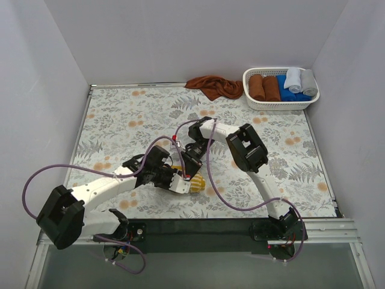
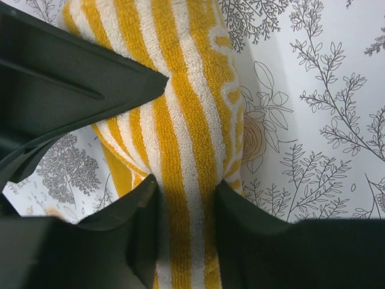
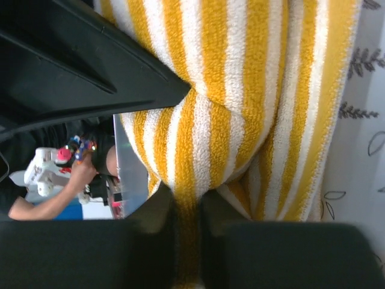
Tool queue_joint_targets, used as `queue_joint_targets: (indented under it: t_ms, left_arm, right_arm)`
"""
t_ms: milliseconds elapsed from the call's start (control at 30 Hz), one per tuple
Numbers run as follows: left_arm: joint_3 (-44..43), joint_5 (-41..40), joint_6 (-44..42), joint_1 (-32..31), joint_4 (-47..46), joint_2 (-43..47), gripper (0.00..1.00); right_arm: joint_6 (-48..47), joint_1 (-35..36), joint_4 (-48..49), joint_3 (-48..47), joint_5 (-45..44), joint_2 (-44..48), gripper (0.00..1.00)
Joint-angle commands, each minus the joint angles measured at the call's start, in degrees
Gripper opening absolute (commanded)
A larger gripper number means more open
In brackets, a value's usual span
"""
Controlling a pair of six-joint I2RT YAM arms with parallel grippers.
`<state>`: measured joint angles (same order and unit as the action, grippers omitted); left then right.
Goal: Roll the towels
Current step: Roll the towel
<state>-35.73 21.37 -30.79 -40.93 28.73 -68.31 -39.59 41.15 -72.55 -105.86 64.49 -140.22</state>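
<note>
A mustard-yellow towel with white stripes (image 1: 198,183) lies bunched on the table near the front, between both grippers. My left gripper (image 1: 182,182) pinches a thick fold of it (image 2: 180,120) between its two dark fingers (image 2: 135,232). My right gripper (image 1: 192,165) comes in from behind and is shut on a narrower fold of the same towel (image 3: 252,90). In each wrist view the other gripper's dark body fills the upper left. The rust-brown towel (image 1: 214,86) lies crumpled at the back edge, far from both grippers.
A white basket (image 1: 280,106) at the back right holds brown rolls (image 1: 263,87), a blue roll (image 1: 287,91) and grey rolls (image 1: 301,79). The floral tablecloth (image 1: 120,120) covers the table. Purple cables loop from both arms.
</note>
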Motion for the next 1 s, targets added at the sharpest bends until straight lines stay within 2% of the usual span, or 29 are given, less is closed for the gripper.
queue_joint_targets:
  t_ms: [0, 67, 100, 167, 233, 367, 533, 700, 833, 900, 967]
  left_arm:
    - [-2.2, 0.2, 1.6, -0.3, 6.8, -4.5, 0.26]
    - [-3.3, 2.0, 2.0, -0.3, 10.3, -5.9, 0.19]
    - [-3.8, 3.4, 2.4, -0.3, 11.4, -6.4, 0.18]
    - [-5.9, 5.1, 2.8, -0.2, 15.3, -8.8, 0.17]
    - [-8.9, 7.7, 3.7, 1.0, 17.7, -10.9, 0.17]
    - [-15.0, 14.1, 2.8, 5.9, 25.1, -18.0, 0.16]
    - [-22.1, 20.0, 1.7, 10.0, 31.2, -28.7, 0.15]
    - [-29.4, 23.4, -1.4, 14.6, 36.9, -37.5, 0.14]
    - [-33.9, 24.5, -2.1, 17.5, 39.1, -43.6, 0.14]
    - [-35.5, 25.3, -1.4, 18.8, 39.6, -46.4, 0.14]
    - [-37.3, 25.7, -1.4, 19.2, 40.2, -48.6, 0.14]
  right_arm:
    - [-2.2, -1.6, 0.5, 0.6, -9.2, -1.0, 0.24]
    - [-1.5, -3.7, 0.6, 0.6, -9.8, 1.4, 0.34]
    - [-1.4, -4.7, 0.7, 0.7, -10.2, 3.9, 0.44]
    - [-0.5, -7.6, 1.1, 0.4, -11.7, 6.8, 0.53]
    - [1.5, -9.9, 2.1, 1.1, -12.5, 12.1, 0.54]
    - [6.8, -16.3, 10.3, 6.2, -16.4, 23.1, 0.56]
    - [10.2, -16.7, 22.7, 16.8, -27.2, 40.4, 0.59]
    - [8.7, -10.4, 27.3, 25.7, -36.6, 50.4, 0.59]
    - [8.4, -2.1, 35.0, 32.9, -48.8, 55.4, 0.62]
    - [8.6, 3.4, 38.3, 35.8, -52.9, 57.2, 0.76]
    - [8.5, 8.7, 42.9, 39.5, -58.7, 58.0, 0.8]
